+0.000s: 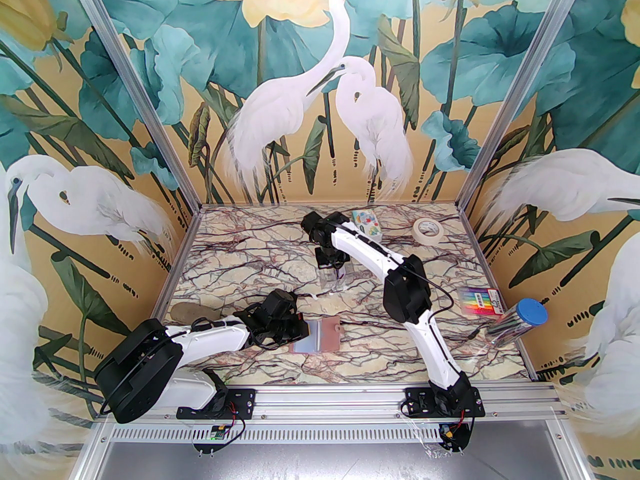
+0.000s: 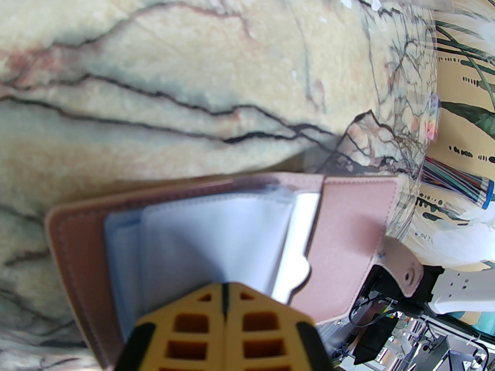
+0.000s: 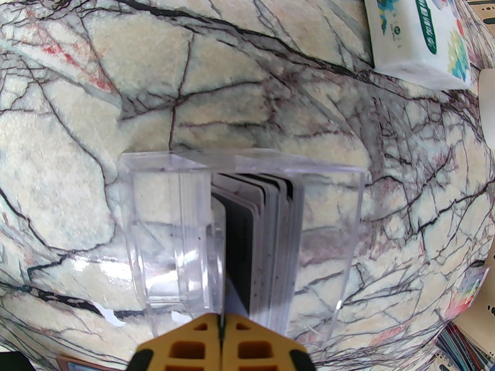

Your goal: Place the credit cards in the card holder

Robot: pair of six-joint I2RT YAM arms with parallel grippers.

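The card holder [image 1: 327, 334] lay open on the bench [image 1: 240, 263].
The left pincer [image 2: 224, 286], pressed together, sat on its inner sleeves; the right pincer [image 3: 221, 321], pressed together, was at the credit cards [image 3: 270, 238] standing in the clear stand [image 3: 162, 226].

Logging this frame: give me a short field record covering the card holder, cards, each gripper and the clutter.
card holder: dusty pink, lying open on the table near the front, clear sleeves exposed
credit cards: standing on edge in the clear stand, mid-table
left gripper: shut, over the sleeves
right gripper: shut at the cards' top edge; unclear whether it pinches one
cards in holder: cannot tell
clutter: tissue pack, tape roll, marker pack, blue-capped tube
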